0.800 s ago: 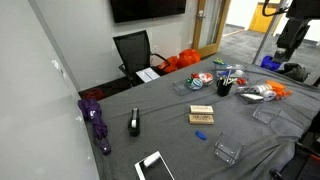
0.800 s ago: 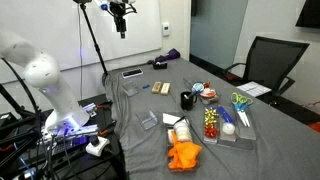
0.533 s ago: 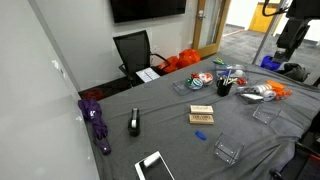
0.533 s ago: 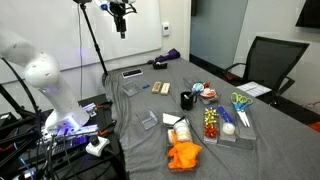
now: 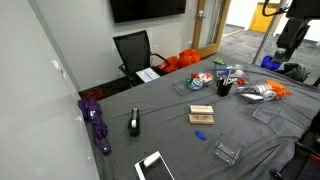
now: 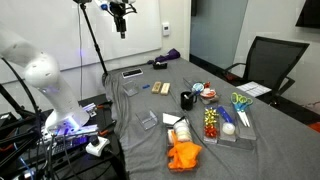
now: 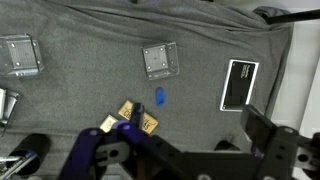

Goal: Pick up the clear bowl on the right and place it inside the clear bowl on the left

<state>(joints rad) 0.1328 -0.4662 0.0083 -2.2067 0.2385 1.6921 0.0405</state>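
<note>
Clear bowl point(image 7: 160, 60) sits on grey table point(image 7: 80, 100), just beside a blue object point(image 7: 160, 97) in wrist view; second clear bowl point(image 7: 21, 55) lies well apart. Gripper point(image 5: 290, 45) hangs high above, jaws spread, holding nothing.

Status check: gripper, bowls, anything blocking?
Gripper open, empty, high above the table. Clear bowl and second clear bowl sit apart, not nested. Nothing on top of either; small blue object lies near one.
</note>
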